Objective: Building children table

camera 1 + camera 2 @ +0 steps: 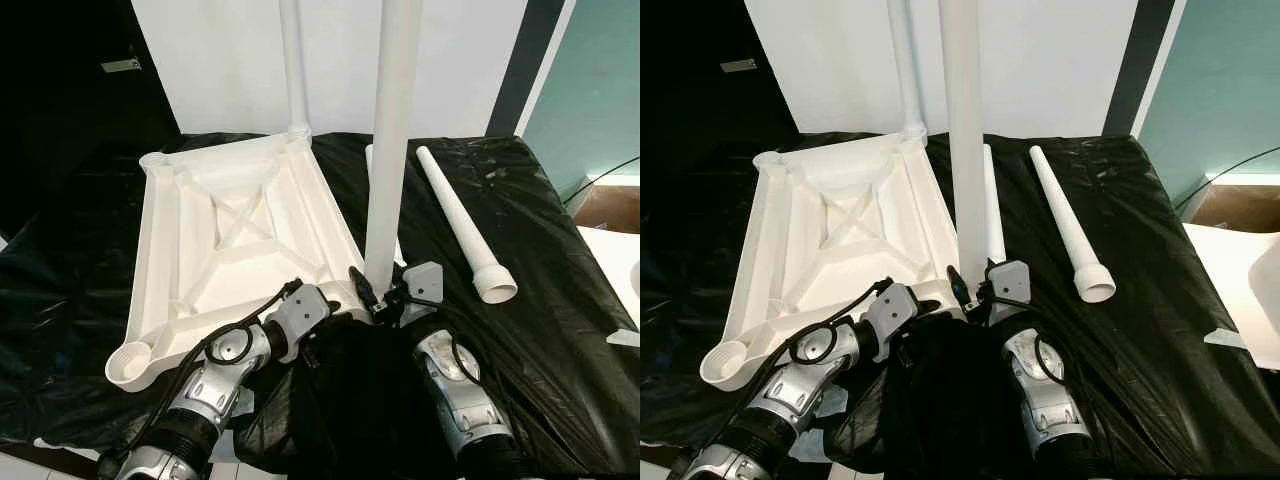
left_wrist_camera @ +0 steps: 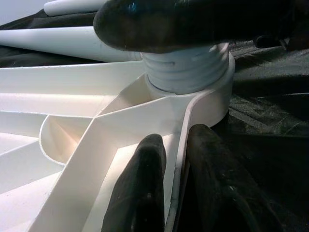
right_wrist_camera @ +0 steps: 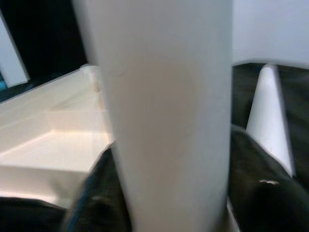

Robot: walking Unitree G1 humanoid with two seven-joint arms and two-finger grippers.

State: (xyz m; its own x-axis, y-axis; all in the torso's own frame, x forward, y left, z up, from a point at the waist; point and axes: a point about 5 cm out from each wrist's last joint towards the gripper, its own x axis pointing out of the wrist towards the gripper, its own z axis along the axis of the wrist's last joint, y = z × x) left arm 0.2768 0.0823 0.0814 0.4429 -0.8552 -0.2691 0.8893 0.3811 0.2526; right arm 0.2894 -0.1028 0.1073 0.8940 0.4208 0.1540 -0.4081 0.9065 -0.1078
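One white tabletop (image 1: 225, 250) lies upside down on black sheeting (image 1: 540, 320). Four legs: two stand upright in corner sockets, the far leg (image 1: 293, 65) and the near leg (image 1: 392, 140); two lie loose, one (image 1: 462, 222) pointing away. The right gripper (image 1: 385, 295) pinches the near leg's base; the left gripper (image 2: 176, 193) pinches the tabletop's rim.

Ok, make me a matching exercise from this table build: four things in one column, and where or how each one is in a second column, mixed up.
Things:
1. upside-down tabletop
2. upright leg
3. loose leg
4. left gripper

States:
A. lying flat on the black sheet
B. pinching the tabletop's rim
C. resting underside up
D. held by the right gripper, threaded end at a corner socket

Pairs: 1-C, 2-D, 3-A, 4-B
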